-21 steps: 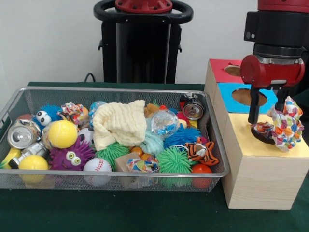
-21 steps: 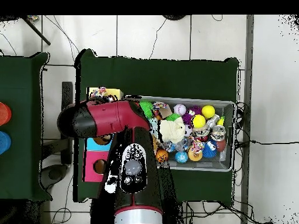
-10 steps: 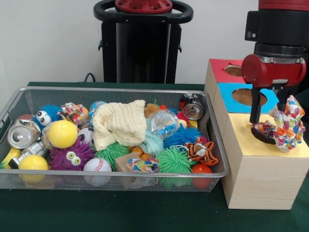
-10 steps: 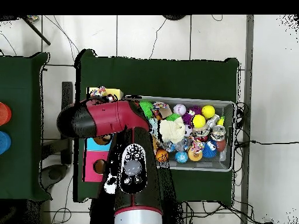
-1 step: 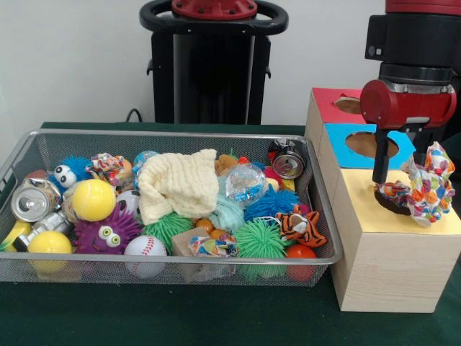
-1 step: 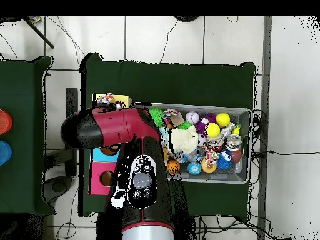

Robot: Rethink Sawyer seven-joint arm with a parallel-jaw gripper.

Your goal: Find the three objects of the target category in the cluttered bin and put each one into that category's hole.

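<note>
A crumpled confetti-print cloth lies on the yellow top of the wooden box, its lower end over the dark yellow-section hole. My gripper hangs just above that hole, open. One dark finger comes down to the cloth's lower end, and the other goes behind the cloth. Two similar confetti-print bundles sit in the wire bin: one at the back left and one at the front middle. In the overhead view the cloth shows past the arm, which hides the gripper.
The box also has a blue section with a hole and a red section behind it. The bin holds balls, cans, spiky toys, a tiger toy and a cream knitted cloth. Its right rim stands close to the box.
The gripper has stayed still over the yellow section. The confetti cloth has barely moved on the box.
</note>
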